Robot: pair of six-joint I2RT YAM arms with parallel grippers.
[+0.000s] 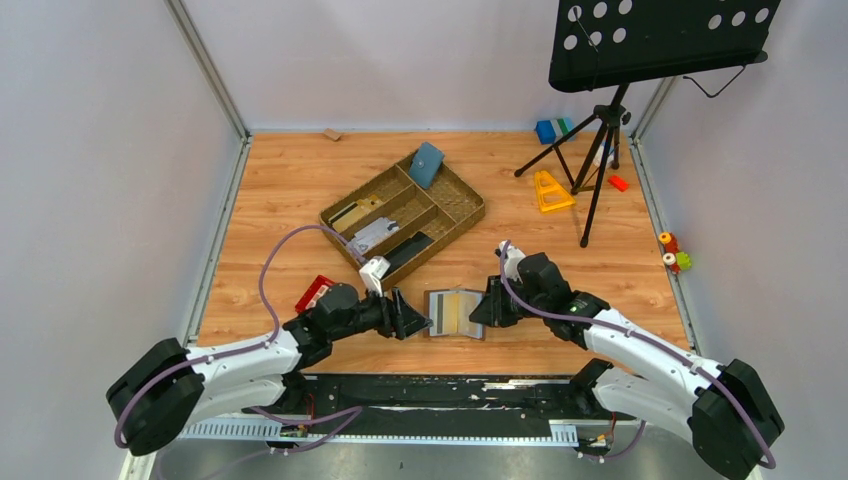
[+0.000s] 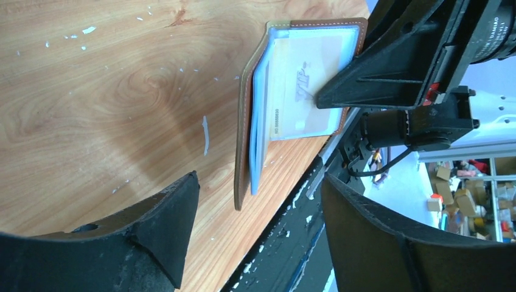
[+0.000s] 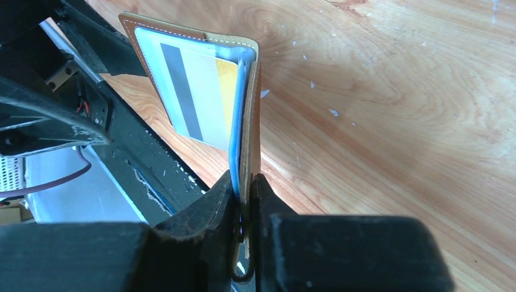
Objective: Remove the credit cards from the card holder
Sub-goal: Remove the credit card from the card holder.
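Right tool [image 1: 482, 308] clamped the open card holder's [image 1: 455, 313] 3 o'clock edge; left tool [image 1: 415, 322], fingers apart, sat at its 9 o'clock. The holder's long axis ran 9-to-3, at the tabletop's [image 1: 280, 190] 6 o'clock edge.

The card holder [image 1: 456, 313] is being held open in the air near the front edge of the wooden counter [image 1: 280, 180], its inside showing grey and yellowish panels. The left tool [image 1: 412, 318] is sitting just beside its left edge with jaws spread apart, and the right tool [image 1: 488, 306] is touching its right edge. Farther back, a woven compartment tray [image 1: 468, 216] is sitting at an angle with a blue-teal pouch [image 1: 426, 165] leaning in its far corner, while a small red object [image 1: 316, 293] is lying beside the left arm.
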